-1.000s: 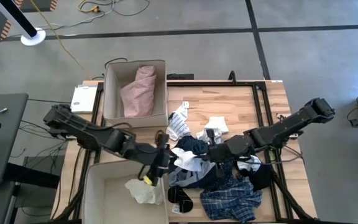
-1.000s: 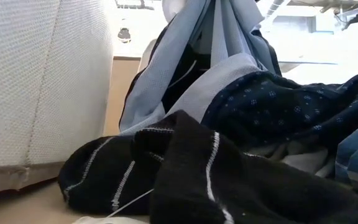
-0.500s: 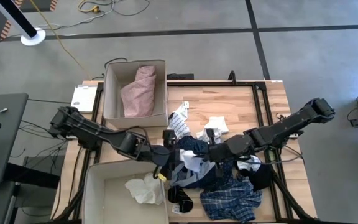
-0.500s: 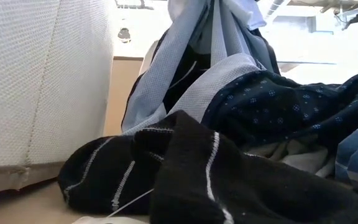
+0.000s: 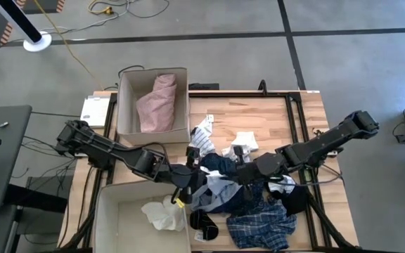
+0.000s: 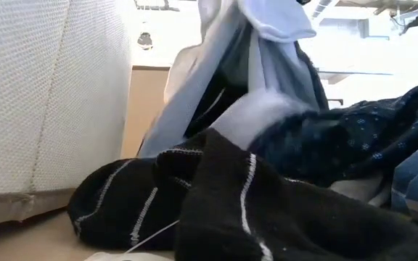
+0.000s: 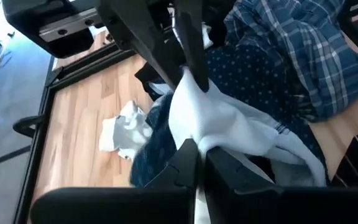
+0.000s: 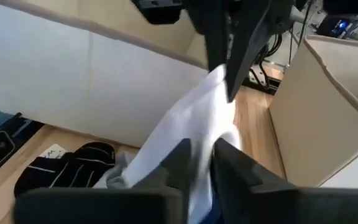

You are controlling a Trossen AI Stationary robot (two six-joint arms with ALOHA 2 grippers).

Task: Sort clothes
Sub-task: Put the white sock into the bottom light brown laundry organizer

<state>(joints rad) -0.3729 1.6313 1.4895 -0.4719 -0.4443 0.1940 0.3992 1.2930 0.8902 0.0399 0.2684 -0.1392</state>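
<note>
The clothes lie heaped at the table's middle: a navy dotted piece [image 5: 213,163], a blue plaid one [image 5: 262,226], black striped socks [image 6: 216,203], and a blue-white striped piece [image 5: 202,140]. A white garment [image 7: 229,124] is raised above the heap between both grippers. My left gripper [image 7: 199,152] comes in from the left and is shut on it. My right gripper [image 8: 199,149] comes from the right and is opening around it. My left gripper pinches a bunched fold of the white garment [image 7: 194,134] between its two fingers, coming roughly level from the table's left. The cloth runs away from it up to the other gripper. My right gripper is opening its fingers around the garment's gathered peak [image 7: 190,84], coming from the table's right. The cloth fills the gap between them [image 8: 201,134], and its lower part hangs onto the heap [image 6: 194,109].
A tan box [image 5: 126,105] at the far left holds a pink garment [image 5: 157,102]. A second box [image 5: 111,211] at the near left holds a pale garment [image 5: 162,214]; its wall [image 6: 42,94] stands close beside the heap. A small white piece [image 5: 245,140] lies on bare wood.
My left gripper has gone from over the near box's right rim toward the table's right, into the heap, and has taken hold of the white garment that my right gripper held up. The hanging cloth has shifted and bunched higher.
</note>
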